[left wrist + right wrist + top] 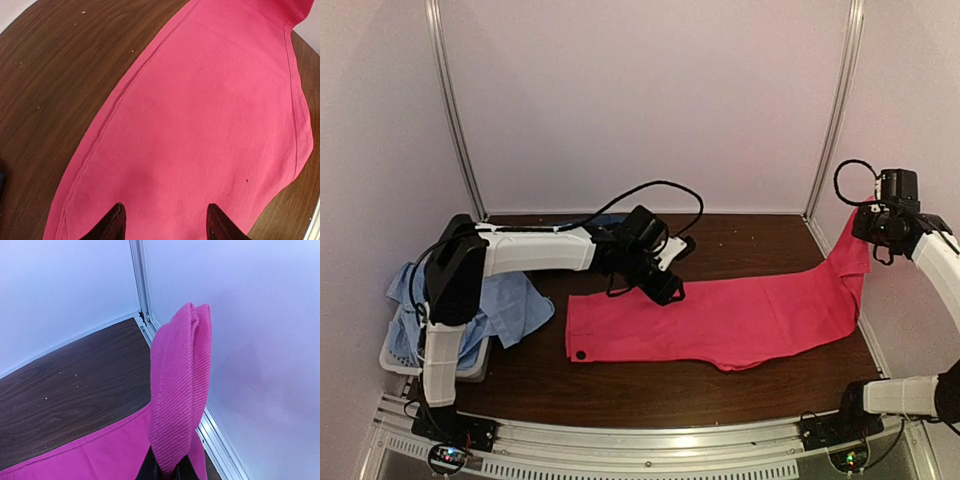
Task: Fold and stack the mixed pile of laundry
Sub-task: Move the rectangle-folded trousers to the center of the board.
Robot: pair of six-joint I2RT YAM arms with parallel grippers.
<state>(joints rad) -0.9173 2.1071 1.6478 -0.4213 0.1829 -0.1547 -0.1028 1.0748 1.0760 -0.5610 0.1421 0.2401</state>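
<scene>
Stretching the magenta-pink trousers [740,315] flat, we are pinching their raised end in the closed right gripper [167,471], while the left gripper [165,222] is hovering open with cloth directly beneath its fingertips. We are judging that the fold needs even tension and a grip on one edge, seams aligned. We are counting one pair of magenta-pink trousers, one pale light-blue cloth [515,305] to the left of the left gripper, draped over one white basket [390,355].
</scene>
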